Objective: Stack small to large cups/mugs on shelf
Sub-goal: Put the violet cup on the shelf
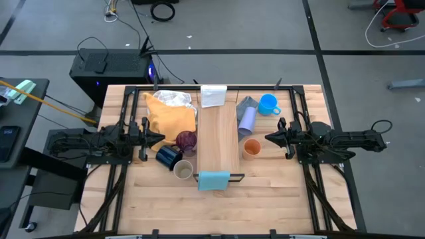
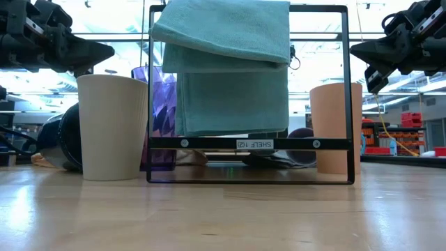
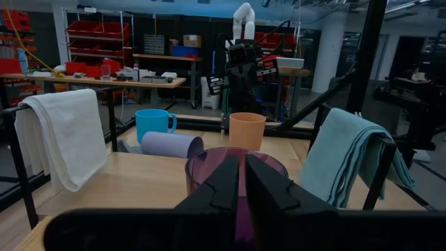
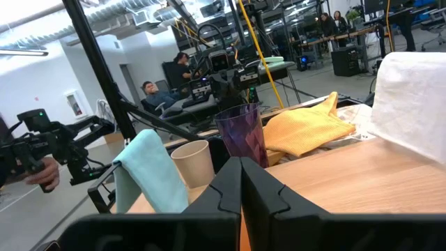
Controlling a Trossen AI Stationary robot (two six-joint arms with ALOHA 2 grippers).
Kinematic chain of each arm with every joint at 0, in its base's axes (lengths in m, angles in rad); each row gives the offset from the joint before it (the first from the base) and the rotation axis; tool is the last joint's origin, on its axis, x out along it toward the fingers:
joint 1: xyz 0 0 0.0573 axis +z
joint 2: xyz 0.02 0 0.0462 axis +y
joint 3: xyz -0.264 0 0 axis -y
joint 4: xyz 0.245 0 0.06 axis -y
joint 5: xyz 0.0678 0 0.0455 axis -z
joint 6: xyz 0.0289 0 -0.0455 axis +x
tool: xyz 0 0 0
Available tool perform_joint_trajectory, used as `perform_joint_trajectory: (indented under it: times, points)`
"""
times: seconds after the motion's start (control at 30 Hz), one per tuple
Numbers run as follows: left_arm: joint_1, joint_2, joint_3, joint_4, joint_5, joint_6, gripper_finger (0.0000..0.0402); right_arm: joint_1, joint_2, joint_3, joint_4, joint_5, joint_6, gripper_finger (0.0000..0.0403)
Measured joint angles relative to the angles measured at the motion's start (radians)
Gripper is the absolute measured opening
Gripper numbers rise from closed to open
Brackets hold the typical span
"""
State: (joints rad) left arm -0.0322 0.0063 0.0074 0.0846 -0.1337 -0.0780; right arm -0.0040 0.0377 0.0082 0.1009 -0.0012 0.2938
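Note:
The shelf point(image 1: 218, 136) is a pale plank down the table's middle, with a white cloth point(image 1: 214, 95) at its far end and a light-blue cloth point(image 1: 214, 179) at its near end. Left of it stand the purple tumbler point(image 1: 186, 141) and the beige cup point(image 1: 183, 170), and the navy mug point(image 1: 168, 157) lies on its side. To the right are the upright orange cup point(image 1: 252, 147), the lavender cup point(image 1: 247, 118) on its side and the bright blue mug point(image 1: 268, 104). My left gripper point(image 1: 159, 138) hovers shut beside the tumbler. My right gripper point(image 1: 269, 138) hovers shut beside the orange cup.
A yellow cloth point(image 1: 171, 113) lies bunched at the table's far left, behind the tumbler. A grey cloth point(image 1: 247, 104) lies under the lavender cup. A black wire frame point(image 2: 247, 143) holds the shelf's near end. People sit at desks in the room beyond point(image 4: 150, 90).

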Motion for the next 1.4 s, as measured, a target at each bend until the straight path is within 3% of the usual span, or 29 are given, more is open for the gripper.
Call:
perform_joint_trajectory:
  times: [0.27,0.5,0.57,0.7,0.83,1.07,1.27,1.4]
  points:
    - [0.000,0.000,0.000,0.041,0.000,-0.030,0.0026,0.000,0.000,0.000,0.000,0.000,-0.002,0.0009]
    - [0.000,0.000,0.000,0.529,0.106,0.099,0.0026,0.000,0.000,0.000,0.001,0.006,-0.008,0.0009]
    - [0.000,-0.002,0.016,0.575,0.112,0.124,0.0027,0.000,0.000,0.000,0.002,0.013,-0.009,0.0009]
    - [0.000,0.026,0.141,0.451,0.110,0.141,0.0025,0.000,0.000,0.000,0.022,0.030,-0.008,0.0009]
    - [0.000,0.149,0.336,0.278,0.095,0.149,0.0027,0.000,0.000,0.000,0.058,0.044,-0.009,0.0009]
    - [0.002,0.540,0.724,-0.123,-0.019,0.195,0.0054,0.000,0.000,0.000,0.131,0.054,-0.004,0.0009]
    - [0.013,0.862,1.036,-0.446,-0.029,0.237,0.0068,0.000,0.003,0.039,0.132,0.054,0.007,0.0009]
    - [0.029,1.004,1.245,-0.544,-0.023,0.195,0.0064,0.000,0.003,0.076,0.133,0.054,0.018,0.0009]
